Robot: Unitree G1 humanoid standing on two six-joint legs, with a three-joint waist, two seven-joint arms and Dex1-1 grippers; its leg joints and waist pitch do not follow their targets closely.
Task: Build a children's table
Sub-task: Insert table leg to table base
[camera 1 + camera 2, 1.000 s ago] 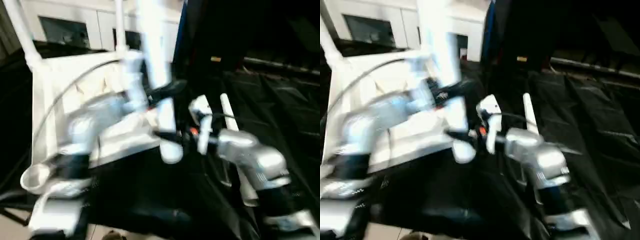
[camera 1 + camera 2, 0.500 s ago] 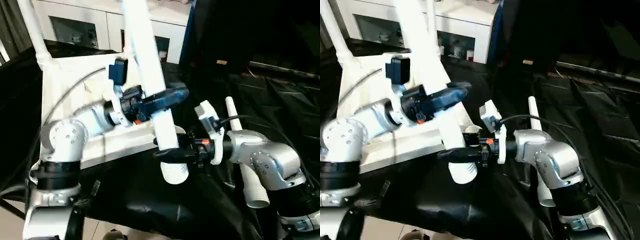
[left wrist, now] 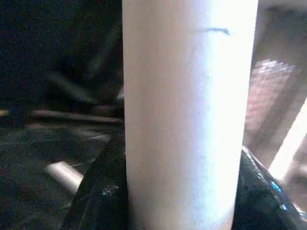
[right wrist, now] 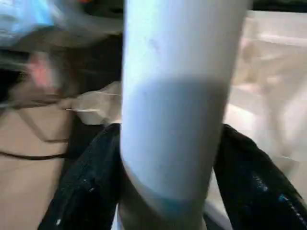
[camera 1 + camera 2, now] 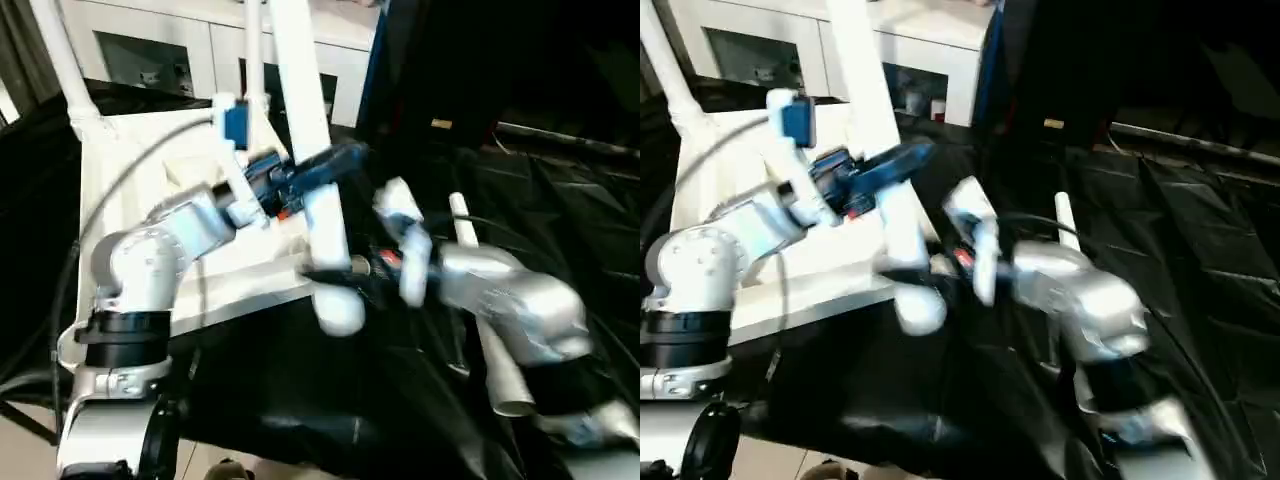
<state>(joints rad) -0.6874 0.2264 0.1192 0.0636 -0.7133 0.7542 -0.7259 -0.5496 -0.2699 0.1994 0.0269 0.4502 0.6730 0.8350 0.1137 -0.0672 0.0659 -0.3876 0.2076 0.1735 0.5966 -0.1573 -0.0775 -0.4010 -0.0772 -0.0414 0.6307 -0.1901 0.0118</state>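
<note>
Left eye view: a long white tapered plastic tube leg (image 5: 318,170) runs from top centre down to a rounded end at mid-frame, its top cut off by the frame edge. The left gripper (image 5: 335,162), on its silver forearm w/ a blue-and-white wrist block, has its black fingers clamped across the leg's middle. The right gripper (image 5: 325,272) sits at the leg's lower part, but motion blur smears it — fingers hard to make out here. Behind, upper left, lies the white rectangular plastic tabletop (image 5: 150,150), underside up, partly hidden by the left arm; a round corner socket (image 5: 68,345) shows at lower left. Two more white legs stand up from its far corners, tops cut off. Another loose white tube leg (image 5: 490,345) lies on the wrinkled black table drape (image 5: 560,220) at right, partly covered by the right forearm.

Right eye view: same scene; the white cabinet with glass doors (image 5: 920,75) crosses the top, the right arm blurred.

Left wrist view: the smooth matte leg runs top to bottom through mid-frame, w/ glossy black fingers (image 3: 98,191) pressed on both sides — closed on it. Background dark and unclear.

Right wrist view: blurred, but black textured fingers (image 4: 88,184) flank the leg on both sides, touching it — gripping it too. Pale ribbed tabletop behind, indistinct.
</note>
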